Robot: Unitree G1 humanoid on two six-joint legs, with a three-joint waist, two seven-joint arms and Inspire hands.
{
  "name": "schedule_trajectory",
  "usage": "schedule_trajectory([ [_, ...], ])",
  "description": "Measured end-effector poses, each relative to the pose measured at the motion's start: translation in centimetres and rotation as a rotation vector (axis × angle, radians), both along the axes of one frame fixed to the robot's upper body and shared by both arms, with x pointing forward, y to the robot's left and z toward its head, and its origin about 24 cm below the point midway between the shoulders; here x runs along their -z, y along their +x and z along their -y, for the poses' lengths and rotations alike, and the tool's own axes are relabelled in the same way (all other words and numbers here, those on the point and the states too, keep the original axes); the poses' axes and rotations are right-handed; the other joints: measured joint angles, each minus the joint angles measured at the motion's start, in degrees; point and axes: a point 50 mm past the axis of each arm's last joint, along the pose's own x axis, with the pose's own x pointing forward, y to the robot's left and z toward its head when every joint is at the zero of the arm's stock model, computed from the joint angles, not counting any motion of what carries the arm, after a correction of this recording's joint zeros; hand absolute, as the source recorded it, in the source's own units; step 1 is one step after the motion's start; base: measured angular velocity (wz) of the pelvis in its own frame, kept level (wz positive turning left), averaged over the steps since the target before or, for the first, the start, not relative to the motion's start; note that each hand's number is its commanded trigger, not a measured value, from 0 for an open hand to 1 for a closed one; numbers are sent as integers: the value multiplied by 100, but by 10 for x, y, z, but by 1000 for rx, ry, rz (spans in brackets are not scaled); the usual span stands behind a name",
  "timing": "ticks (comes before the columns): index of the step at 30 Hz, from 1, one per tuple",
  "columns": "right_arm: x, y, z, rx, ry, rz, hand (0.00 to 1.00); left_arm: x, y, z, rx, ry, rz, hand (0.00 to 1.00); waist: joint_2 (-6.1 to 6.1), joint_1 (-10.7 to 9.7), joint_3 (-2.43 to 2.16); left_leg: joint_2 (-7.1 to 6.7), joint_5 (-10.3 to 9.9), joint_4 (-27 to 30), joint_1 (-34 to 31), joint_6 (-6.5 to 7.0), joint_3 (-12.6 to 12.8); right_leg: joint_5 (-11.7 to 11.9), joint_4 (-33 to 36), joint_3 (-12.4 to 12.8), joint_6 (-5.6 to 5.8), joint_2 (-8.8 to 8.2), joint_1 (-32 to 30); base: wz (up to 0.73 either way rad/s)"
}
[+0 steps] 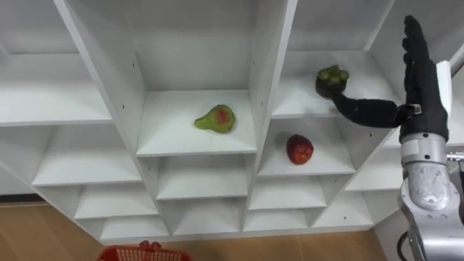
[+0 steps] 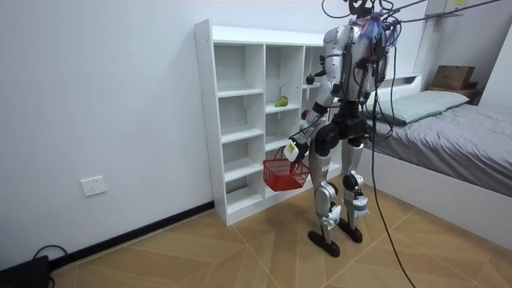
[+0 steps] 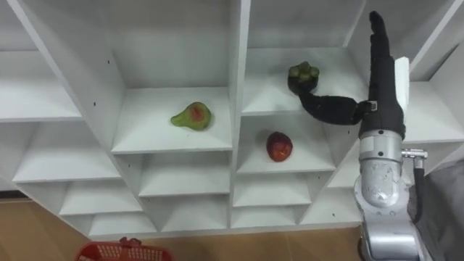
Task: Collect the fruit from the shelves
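Wooden floor (image 1: 43, 232) runs under the robot, which stands close before the white closet (image 1: 272, 72), with a bed (image 2: 448, 120) behind it at the room view's right. A red basket (image 1: 145, 254) hangs at its left hand (image 2: 294, 149), whose grip is too small to judge. A red apple (image 1: 299, 148) lies in a right compartment and a green pear (image 1: 215, 118) in the middle one. Above the apple, a dark green-topped fruit (image 1: 331, 78) sits near the shelf edge, touched by the thumb of the right hand (image 1: 420, 87), whose fingers point straight up.

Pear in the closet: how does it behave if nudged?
The pear lies on its side, tapered, so it would likely pivot in an arc, not roll straight. Its skin looks smooth, possibly slippery. The shelf has no lip, so it might slide off.
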Motion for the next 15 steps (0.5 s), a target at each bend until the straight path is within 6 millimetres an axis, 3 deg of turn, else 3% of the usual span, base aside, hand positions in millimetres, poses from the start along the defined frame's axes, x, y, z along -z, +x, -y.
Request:
schedule_trajectory([
  [8,11,16,1,-7,25,-64,0,-1,4,0,6,-7,2,100,-50,23,-3,-7,3,16,-1,-1,-67,0,-9,-69,0,-9,34,5],
  [15,16,17,3,0,30,-90,0,0,5,0,9,-20,-7,100,-42,40,2,-5,9,18,-3,-9,-84,0,-13,-69,0,-3,35,0],
])
